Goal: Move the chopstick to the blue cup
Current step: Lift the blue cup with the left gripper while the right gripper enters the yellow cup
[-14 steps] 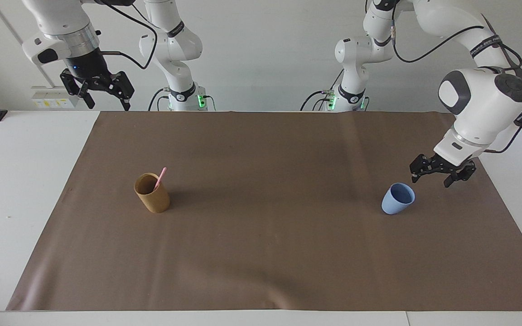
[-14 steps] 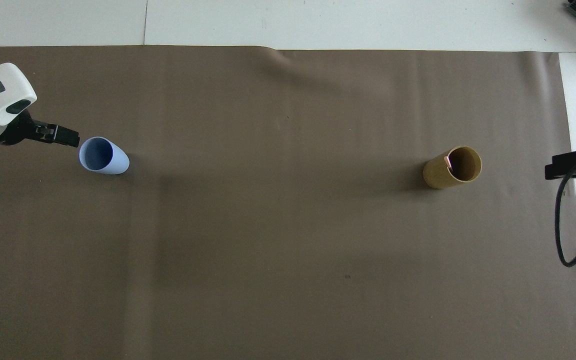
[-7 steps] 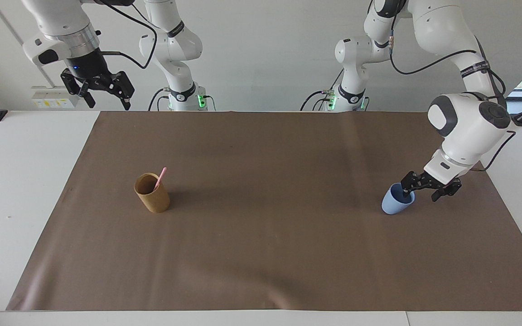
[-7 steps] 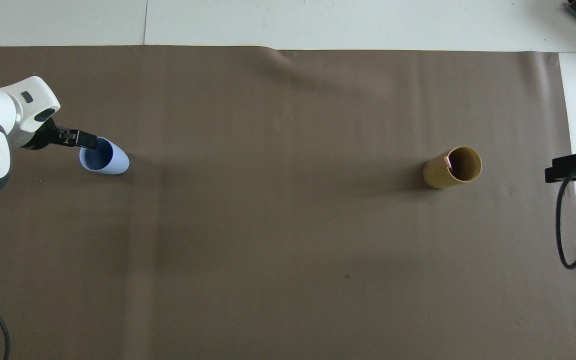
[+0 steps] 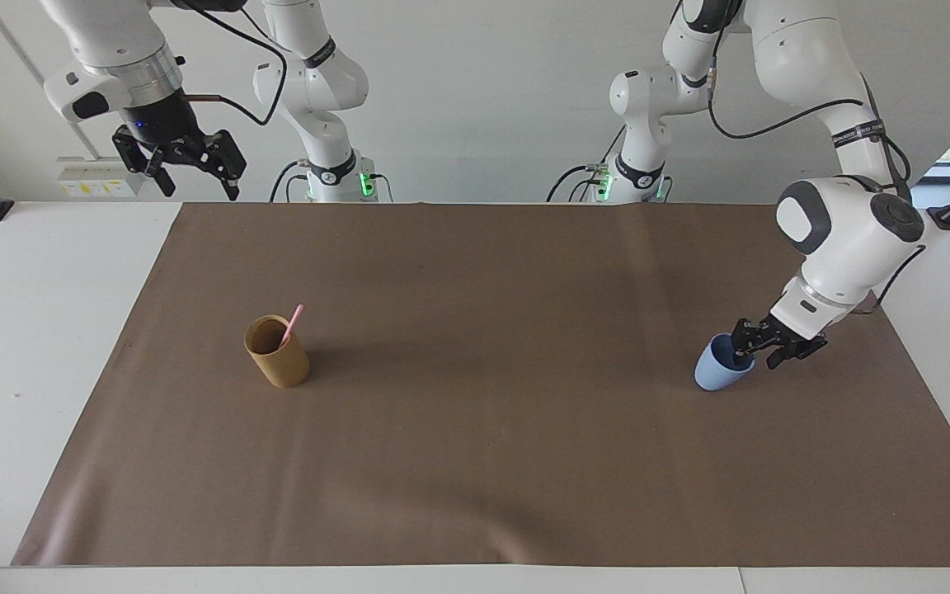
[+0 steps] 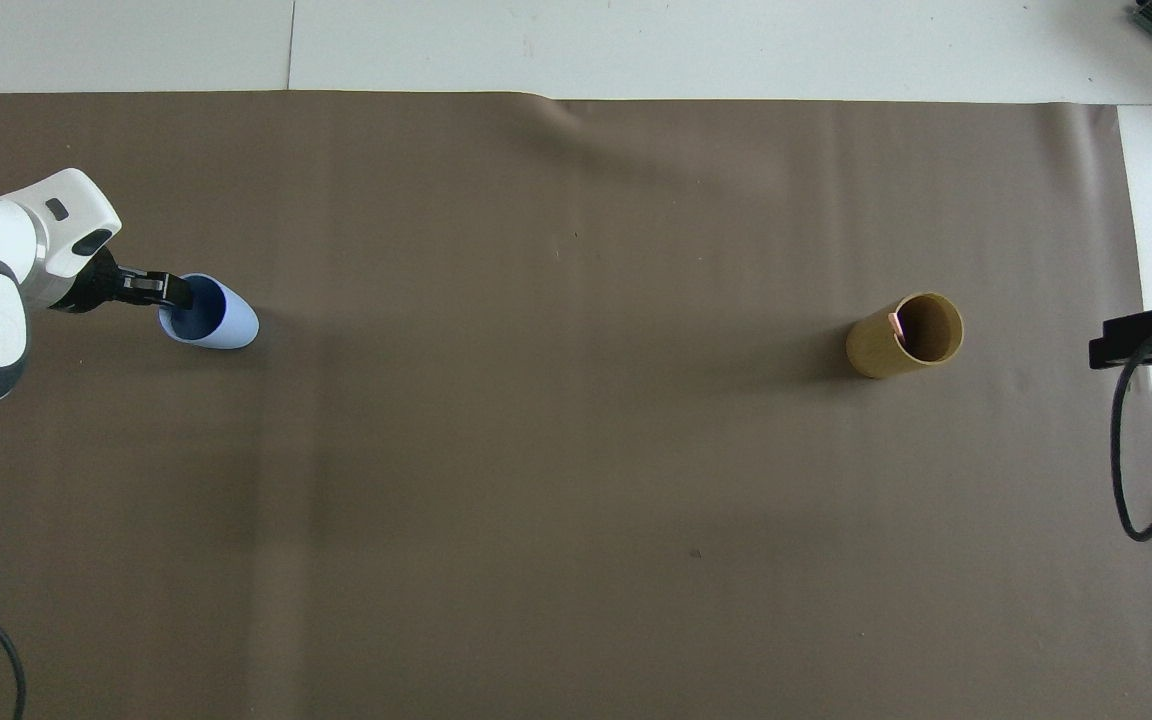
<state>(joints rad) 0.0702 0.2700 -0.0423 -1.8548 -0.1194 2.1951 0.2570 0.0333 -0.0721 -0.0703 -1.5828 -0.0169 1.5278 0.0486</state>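
Pink thin chopstick [image 5: 294, 320], nine o'clock from overhead in tan cylindrical cup [image 5: 277, 356]: light, stiff, probably slippery; I'd pinch its exposed top. Left hand [image 5: 754, 356] sits at smooth light-blue cup [image 5: 714, 375] rim, and I cannot tell if it grips; right hand [image 5: 186, 165] is open and waits.

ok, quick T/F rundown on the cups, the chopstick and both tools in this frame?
1. The chopstick stands in the tan cup. True.
2. The blue cup lies tipped over on the brown mat. False: it stands upright.
3. The left tool is at the blue cup's rim, one finger inside it. True.
4. The right tool holds the chopstick. False: it hangs empty and open, up above the mat's corner near its base.
5. Both cups sit side by side. False: they stand well apart, one toward each arm's end.
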